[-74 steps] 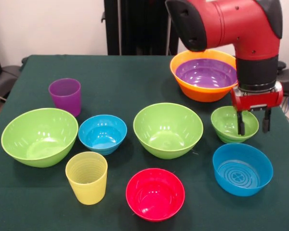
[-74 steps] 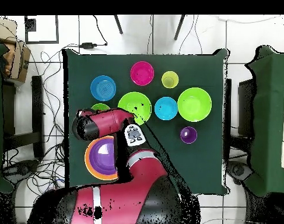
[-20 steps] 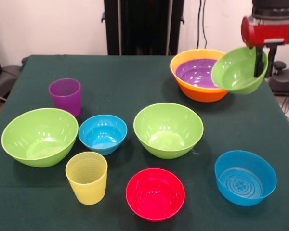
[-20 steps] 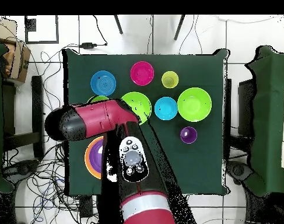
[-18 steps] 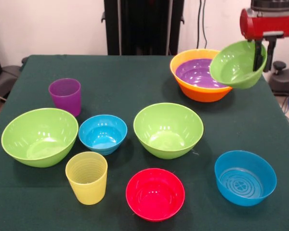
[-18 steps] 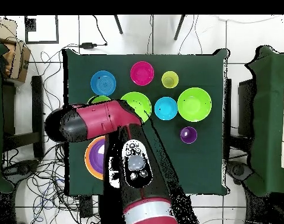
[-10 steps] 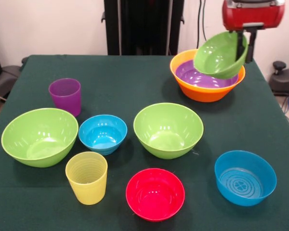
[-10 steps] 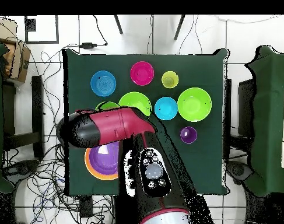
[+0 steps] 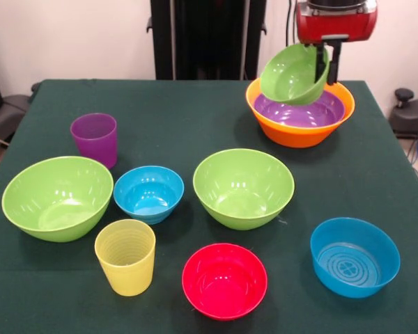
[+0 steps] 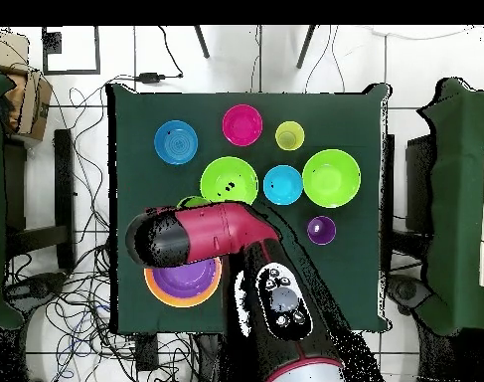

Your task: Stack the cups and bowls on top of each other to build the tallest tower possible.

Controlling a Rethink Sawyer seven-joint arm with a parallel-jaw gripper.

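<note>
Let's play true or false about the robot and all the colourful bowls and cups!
1. The gripper holds a small green bowl by its rim. True.
2. That bowl hangs level. False: it is tilted.
3. The purple bowl sits inside the orange bowl. True.
4. The yellow cup stands inside the red bowl. False: it stands beside it on the table.
5. The purple cup lies on its side. False: it stands upright.

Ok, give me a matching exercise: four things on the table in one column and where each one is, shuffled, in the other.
Things:
1. small green bowl
2. purple bowl
3. yellow cup
4. pink-red bowl

Places:
A. nested in the orange bowl
B. front edge, centre
C. held tilted by the hand
D. in front of the small blue bowl

Pairs: 1-C, 2-A, 3-D, 4-B
</note>
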